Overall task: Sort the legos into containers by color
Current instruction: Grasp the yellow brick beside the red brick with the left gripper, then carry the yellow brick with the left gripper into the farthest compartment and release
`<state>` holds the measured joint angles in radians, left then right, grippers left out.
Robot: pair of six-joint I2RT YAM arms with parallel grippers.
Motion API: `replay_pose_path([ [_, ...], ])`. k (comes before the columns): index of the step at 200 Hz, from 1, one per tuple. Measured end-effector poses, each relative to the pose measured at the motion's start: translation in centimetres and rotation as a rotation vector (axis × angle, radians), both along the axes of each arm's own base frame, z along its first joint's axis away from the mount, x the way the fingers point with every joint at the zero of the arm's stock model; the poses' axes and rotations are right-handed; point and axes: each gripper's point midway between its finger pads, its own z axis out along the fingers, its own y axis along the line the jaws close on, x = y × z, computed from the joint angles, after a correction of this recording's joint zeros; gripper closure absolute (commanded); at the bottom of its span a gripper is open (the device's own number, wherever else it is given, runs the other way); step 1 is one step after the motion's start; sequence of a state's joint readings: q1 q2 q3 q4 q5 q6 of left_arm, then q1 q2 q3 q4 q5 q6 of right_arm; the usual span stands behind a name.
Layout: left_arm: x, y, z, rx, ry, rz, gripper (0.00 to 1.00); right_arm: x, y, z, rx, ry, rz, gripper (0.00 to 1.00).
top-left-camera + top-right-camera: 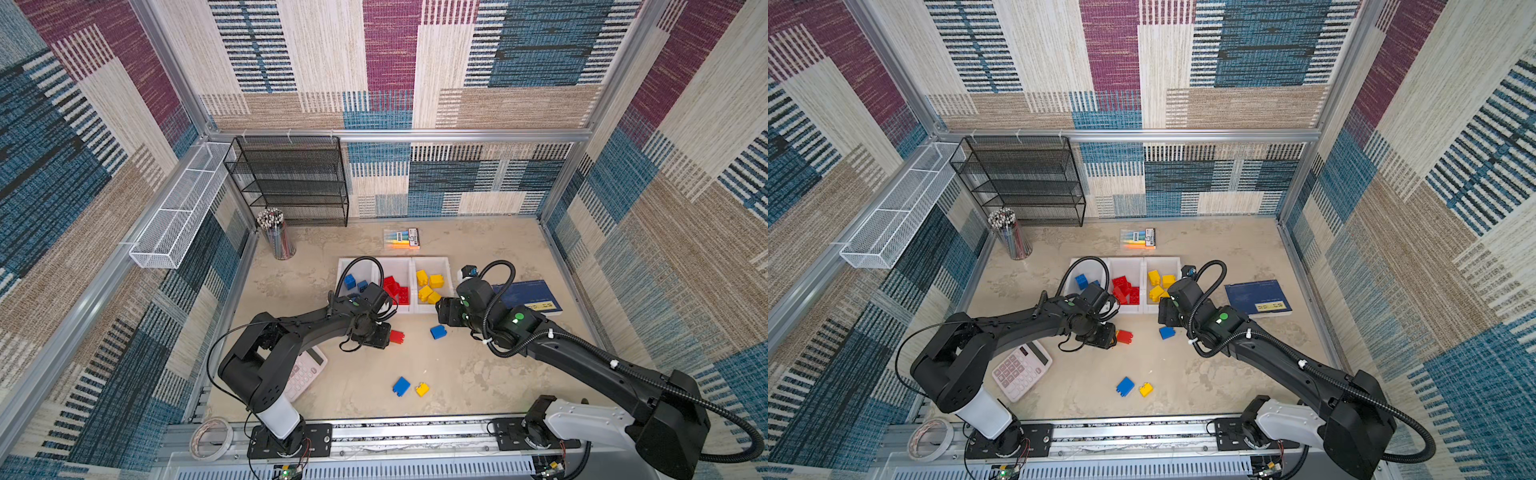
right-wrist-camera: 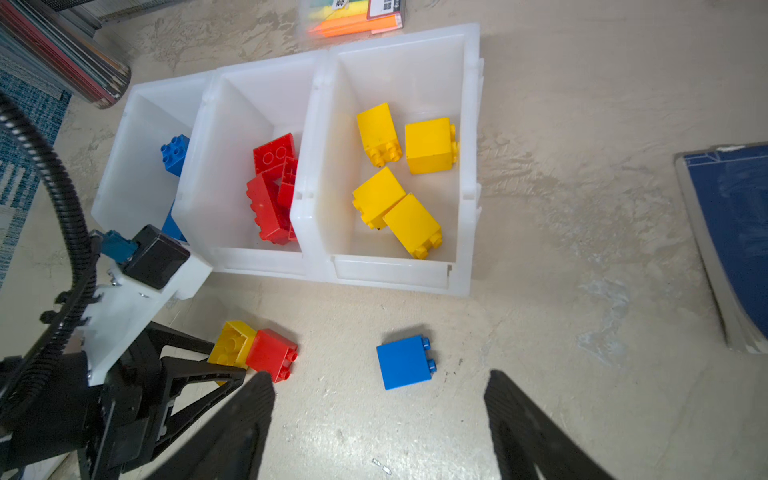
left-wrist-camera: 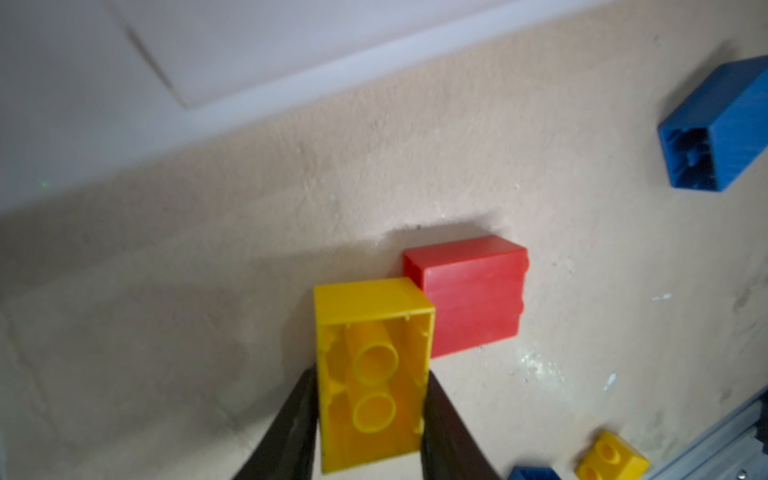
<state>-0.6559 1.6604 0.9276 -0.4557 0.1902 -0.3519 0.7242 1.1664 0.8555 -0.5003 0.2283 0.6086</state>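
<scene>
Beside the red brick, left fingers clamp a yellow brick.

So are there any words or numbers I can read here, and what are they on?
Nothing here is clear enough to read.
Pack of highlighters: a printed label with a black code patch, too blurred to read.
Blue book: a yellow label with dark print, too small to read.
Calculator: marks on the keys, too small to read.
</scene>
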Motion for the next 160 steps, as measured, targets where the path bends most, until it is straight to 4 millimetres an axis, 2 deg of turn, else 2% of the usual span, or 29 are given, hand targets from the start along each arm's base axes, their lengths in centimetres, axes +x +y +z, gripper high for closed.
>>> replay_pose_path([
  [40, 0.0, 0.0, 0.8, -0.010, -0.016, -0.004, 0.70, -0.1, -0.5, 0.1, -0.001, -0.004, -0.013, 0.18],
  [69, 0.4, -1.1, 3.8, -0.051, -0.072, -0.029, 0.70, -0.2, -1.2, 0.5, -0.005, -0.014, -0.032, 0.17],
  [95, 2.7, -3.5, 7.6, -0.119, -0.143, -0.045, 0.70, -0.2, -2.2, 1.4, 0.001, -0.038, -0.059, 0.17],
  [119, 5.6, -7.1, 10.2, -0.182, -0.193, -0.085, 0.70, -0.2, -3.0, 2.4, 0.014, -0.060, -0.081, 0.17],
  [139, 8.1, -10.3, 11.6, -0.222, -0.220, -0.128, 0.69, -0.6, -3.9, 2.9, 0.012, -0.069, -0.095, 0.17],
  [160, 10.6, -12.9, 11.4, -0.232, -0.221, -0.159, 0.69, -1.1, -4.6, 3.7, 0.015, -0.086, -0.108, 0.17],
])
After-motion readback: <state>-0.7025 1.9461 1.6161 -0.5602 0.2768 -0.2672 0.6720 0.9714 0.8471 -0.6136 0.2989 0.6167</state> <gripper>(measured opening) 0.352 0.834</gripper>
